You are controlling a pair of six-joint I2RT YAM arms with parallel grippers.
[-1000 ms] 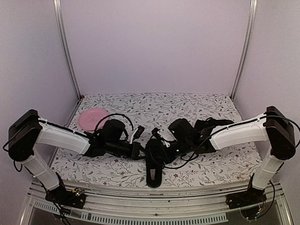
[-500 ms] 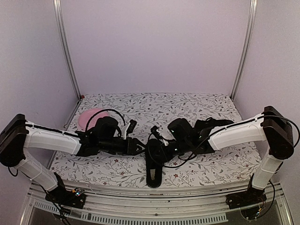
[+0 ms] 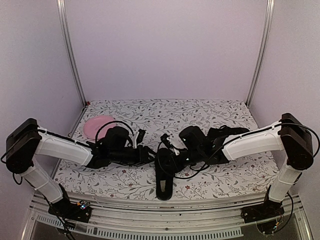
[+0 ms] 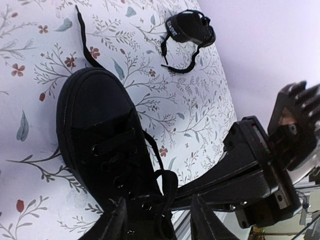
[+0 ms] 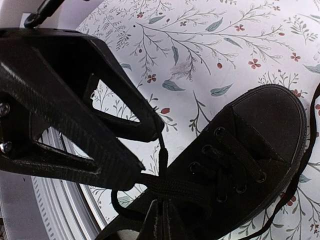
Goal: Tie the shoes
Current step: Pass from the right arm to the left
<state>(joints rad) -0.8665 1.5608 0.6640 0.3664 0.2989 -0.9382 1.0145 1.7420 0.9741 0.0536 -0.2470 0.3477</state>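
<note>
The left end effector (image 4: pixel 159 221), spread, straddles loose laces (image 4: pixel 161 181) on the near shoe (image 4: pixel 100 125) at the front edge of the tabletop (image 4: pixel 150 75). The right end effector (image 5: pixel 162 220), pressed together, sits at them. No bow shows, and the second shoe (image 4: pixel 190 27) lies farther back untied, so most tying likely remains.

shoe (image 5: pixel 235 155) is matt black canvas with a smoother toe cap (image 5: pixel 275 112); woven laces (image 5: pixel 172 186) by the right fingers (image 5: pixel 149 227); matt printed tablecloth (image 5: pixel 200 50)

Pink plate on a flowered cloth, seen from above.
We see a round pink plate (image 3: pixel 92 126) lying flat by the left edge of the white tablecloth printed with leaves and small flowers (image 3: pixel 200 112), in its rear half. Plain lilac walls (image 3: pixel 165 50) stand behind, with a slim aluminium post (image 3: pixel 70 50) at each rear corner.
</note>
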